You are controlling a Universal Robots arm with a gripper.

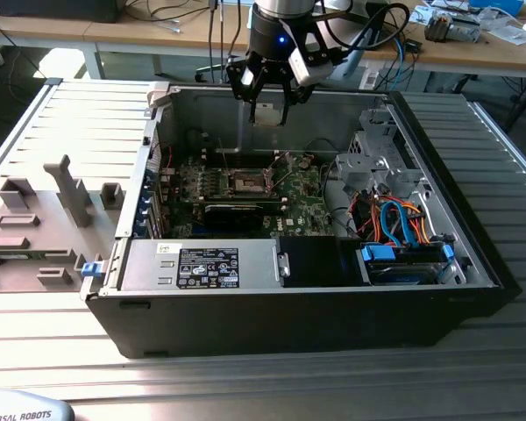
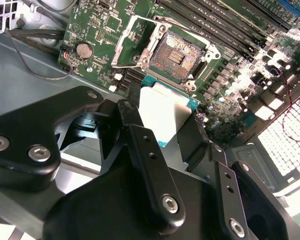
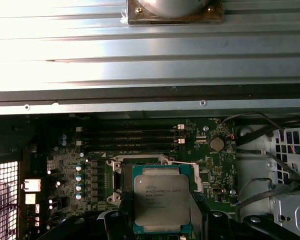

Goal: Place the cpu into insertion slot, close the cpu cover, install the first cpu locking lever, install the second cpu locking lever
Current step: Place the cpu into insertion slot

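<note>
My gripper (image 1: 268, 107) hangs above the open computer case (image 1: 421, 123), shut on the cpu (image 1: 267, 112), a flat square chip with a silver-grey top. In both wrist views the cpu (image 2: 162, 112) (image 3: 161, 197) sits between black fingers (image 2: 146, 165). Below it on the green motherboard lies the insertion slot (image 1: 248, 181) (image 2: 182, 55), its dark centre bare. The cpu cover (image 2: 122, 42), a thin silver frame, stands swung up beside the slot. In the first wrist view the cpu hides most of the slot (image 3: 116, 175).
A long black bar (image 1: 237, 210) lies just in front of the slot. A drive cage with orange and blue cables (image 1: 394, 219) fills the case's right side. A power supply (image 1: 210, 263) sits at the front. Grey fixtures (image 1: 44, 219) stand on the exterior view's left.
</note>
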